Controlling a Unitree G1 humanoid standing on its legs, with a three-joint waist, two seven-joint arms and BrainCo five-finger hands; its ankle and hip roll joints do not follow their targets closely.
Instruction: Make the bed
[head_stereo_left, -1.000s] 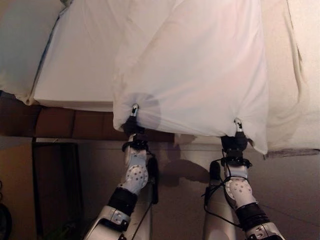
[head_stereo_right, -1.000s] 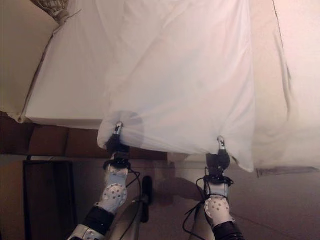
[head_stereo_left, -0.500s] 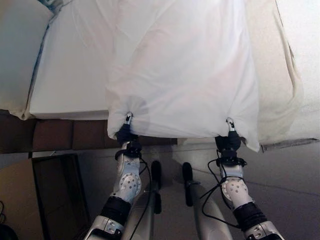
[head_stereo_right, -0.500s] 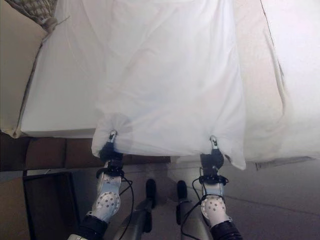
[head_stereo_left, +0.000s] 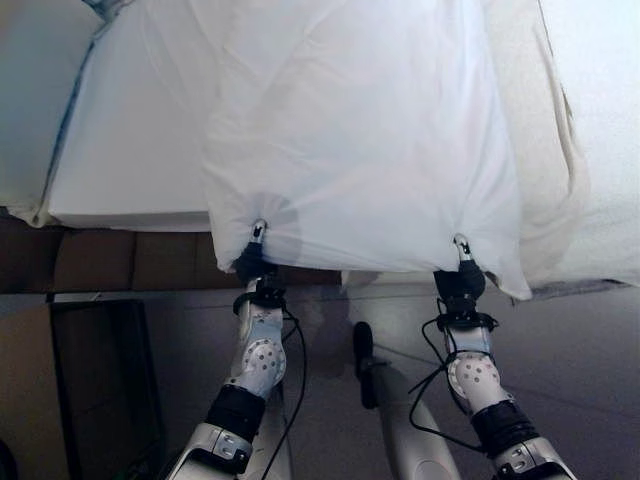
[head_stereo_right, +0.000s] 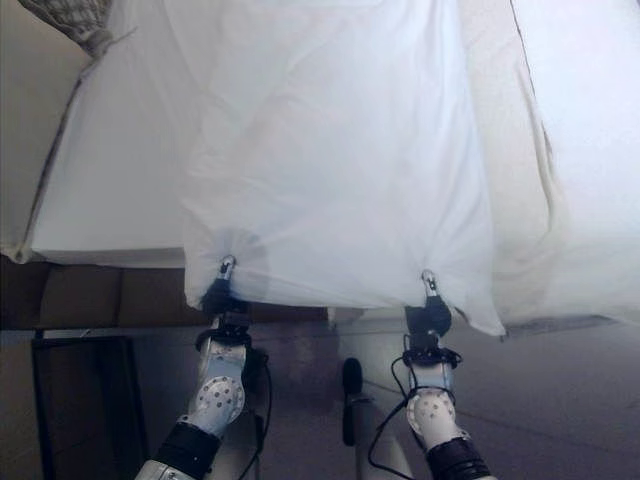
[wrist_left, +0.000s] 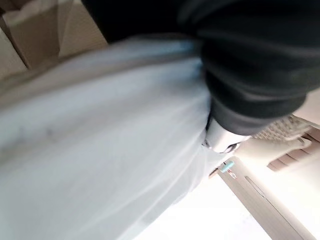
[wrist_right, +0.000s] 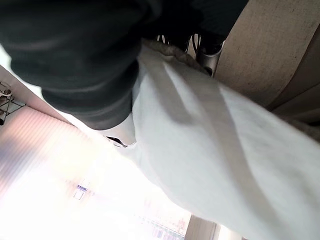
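A white sheet (head_stereo_left: 370, 140) lies spread over the white mattress (head_stereo_left: 130, 150), and its near hem hangs past the bed's front edge. My left hand (head_stereo_left: 252, 265) is shut on the hem at its left corner, where the cloth bunches into a small gather. My right hand (head_stereo_left: 460, 283) is shut on the hem near its right corner. Both hands hold the cloth at about the same height, just in front of the bed. Up close, the sheet (wrist_left: 100, 150) drapes past the left hand's dark cover (wrist_left: 250, 75), and the sheet (wrist_right: 210, 150) runs beside the right hand's cover (wrist_right: 75, 60).
A brown bed frame (head_stereo_left: 110, 262) runs under the mattress at the left. A beige cover (head_stereo_left: 545, 150) lies rumpled along the sheet's right side. A dark cabinet (head_stereo_left: 100, 380) stands on the floor at the lower left. Grey floor (head_stereo_left: 580, 380) lies in front of the bed.
The whole picture has shifted a little, so the camera moved. Both hands keep their hold on the hem, which sits slightly further left and lower over the bed's front edge.
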